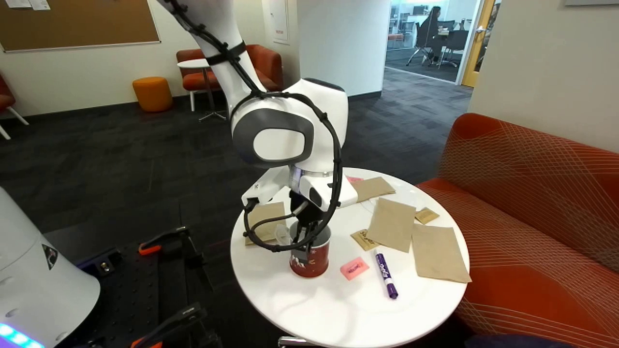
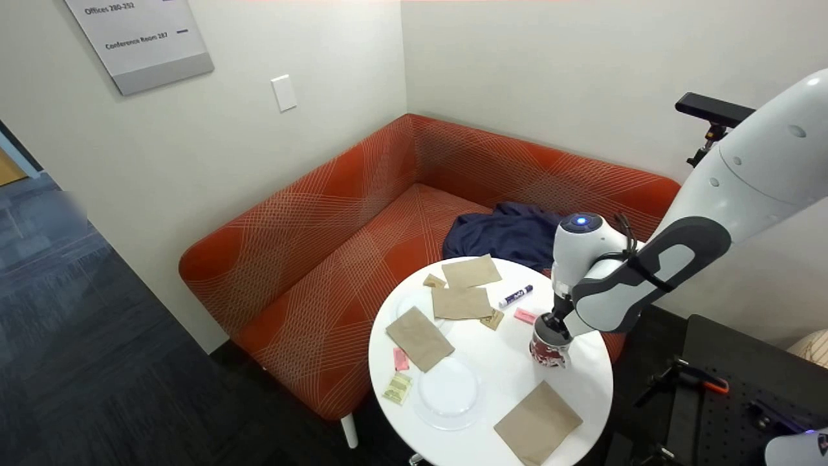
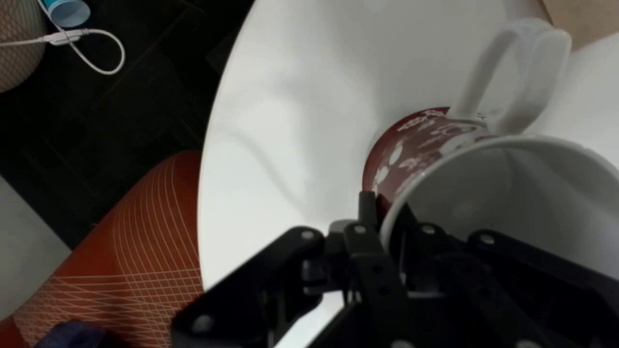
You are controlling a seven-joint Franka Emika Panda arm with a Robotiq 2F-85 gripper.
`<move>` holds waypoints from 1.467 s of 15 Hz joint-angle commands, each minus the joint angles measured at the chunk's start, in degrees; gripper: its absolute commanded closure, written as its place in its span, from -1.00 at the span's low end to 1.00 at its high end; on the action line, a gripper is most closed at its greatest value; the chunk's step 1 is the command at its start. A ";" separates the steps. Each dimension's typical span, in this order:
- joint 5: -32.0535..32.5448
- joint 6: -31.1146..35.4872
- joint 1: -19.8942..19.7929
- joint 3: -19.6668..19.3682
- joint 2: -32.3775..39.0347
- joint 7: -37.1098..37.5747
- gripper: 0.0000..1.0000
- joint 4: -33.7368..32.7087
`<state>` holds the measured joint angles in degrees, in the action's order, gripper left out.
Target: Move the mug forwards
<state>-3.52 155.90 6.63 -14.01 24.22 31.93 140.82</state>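
The mug (image 1: 316, 263) is dark red with white patterns, a whitish inside and a white handle. It stands upright on the round white table (image 1: 338, 314), and it also shows in an exterior view (image 2: 546, 353). In the wrist view the mug (image 3: 420, 140) is seen from above, with its handle (image 3: 537, 82) towards the upper right. My gripper (image 3: 387, 205) straddles the mug's wall at the rim, one finger inside and one outside, closed on it. The gripper also shows at the mug's rim in both exterior views (image 1: 303, 239) (image 2: 557, 323). The inner fingertip is partly hidden.
A pink packet (image 1: 354, 268) and a purple marker (image 1: 385, 275) lie beside the mug. Several brown napkins (image 1: 440, 253), small packets and a clear plate (image 2: 448, 388) lie on the table. A red sofa (image 2: 336, 278) with dark blue cloth (image 2: 504, 233) borders the table.
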 commanded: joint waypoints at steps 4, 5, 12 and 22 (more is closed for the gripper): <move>1.53 -1.72 0.94 -2.40 -2.45 2.94 0.95 4.89; 1.37 -1.67 0.76 -2.29 -2.52 2.82 0.95 5.22; 1.50 -1.51 0.49 -1.99 -2.89 4.70 0.95 7.01; 2.51 -2.02 1.21 -2.38 -2.81 6.51 -0.11 9.01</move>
<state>-2.53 155.48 6.65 -15.63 21.95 35.79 148.59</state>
